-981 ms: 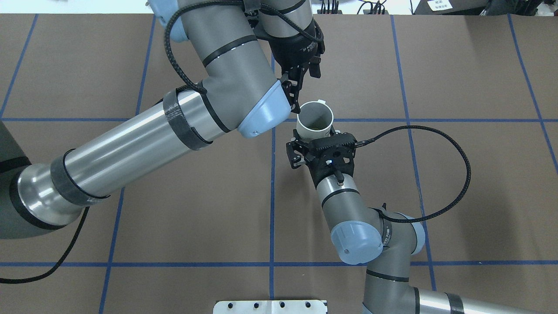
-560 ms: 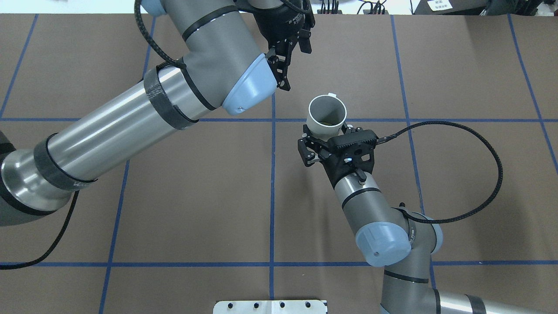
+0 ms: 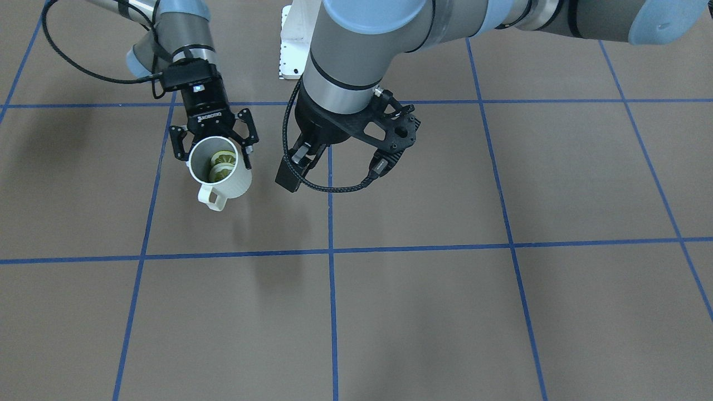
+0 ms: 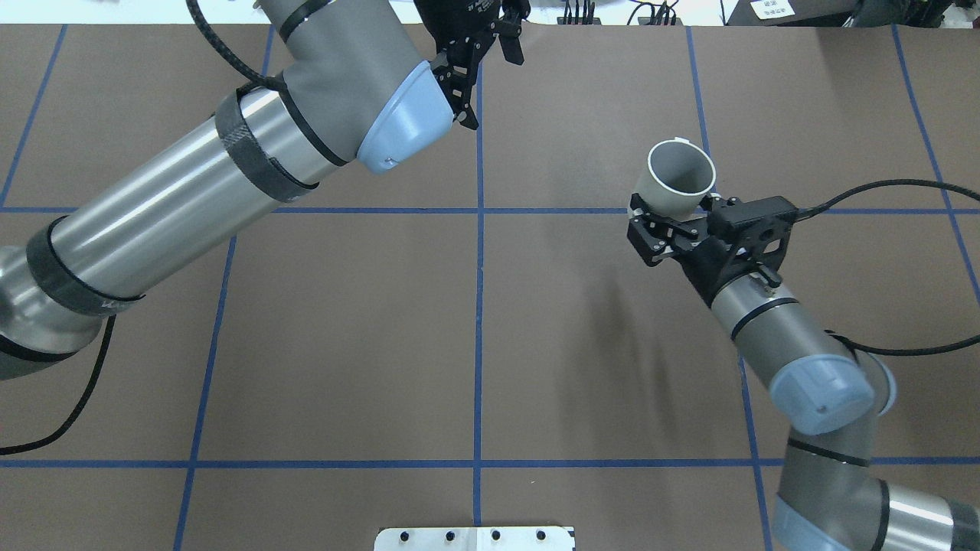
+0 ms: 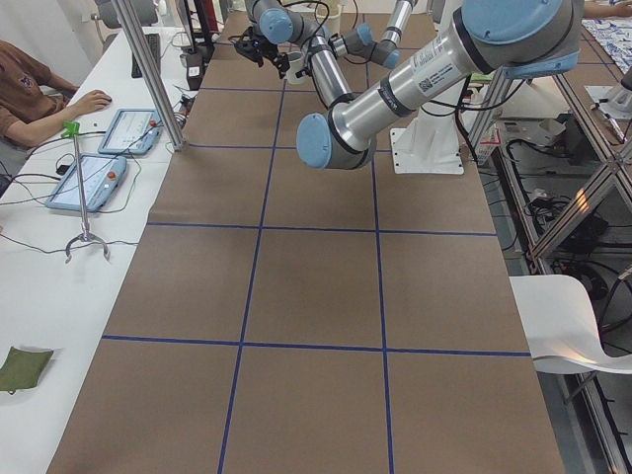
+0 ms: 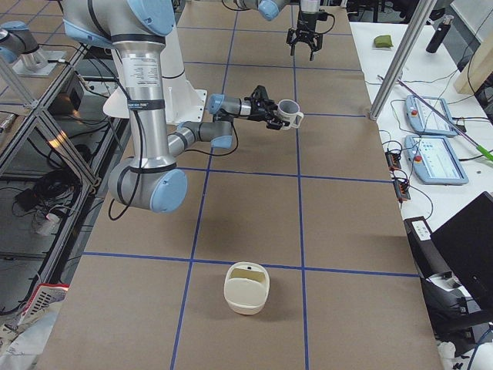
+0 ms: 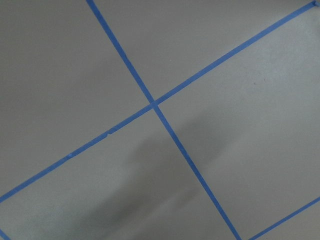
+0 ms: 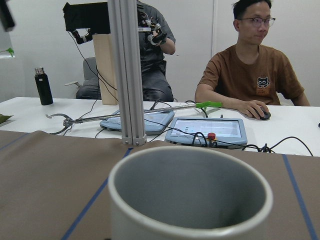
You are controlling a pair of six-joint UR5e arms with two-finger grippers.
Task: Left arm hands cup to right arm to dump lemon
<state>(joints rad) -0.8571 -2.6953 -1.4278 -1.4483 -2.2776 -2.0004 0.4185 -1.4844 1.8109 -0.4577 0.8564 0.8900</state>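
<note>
My right gripper (image 4: 677,213) is shut on the off-white cup (image 4: 681,178) and holds it above the table, right of centre in the overhead view. In the front-facing view the cup (image 3: 237,184) tips toward the camera with its handle lowest, and the yellow-green lemon (image 3: 221,165) lies inside. The lemon does not show in the overhead view or the right wrist view, where the cup's rim (image 8: 190,160) fills the bottom. My left gripper (image 4: 492,86) is open and empty at the table's far edge, well apart from the cup. The left wrist view shows only table.
A cream container (image 6: 246,289) stands on the table toward its right end. A white mounting plate (image 4: 475,538) sits at the near edge. Beyond the far edge are an aluminium post (image 8: 127,70), control tablets (image 8: 207,131) and seated operators.
My right arm has carried the cup to the right, away from the left gripper. My left arm has drawn back toward the far edge, still open.
</note>
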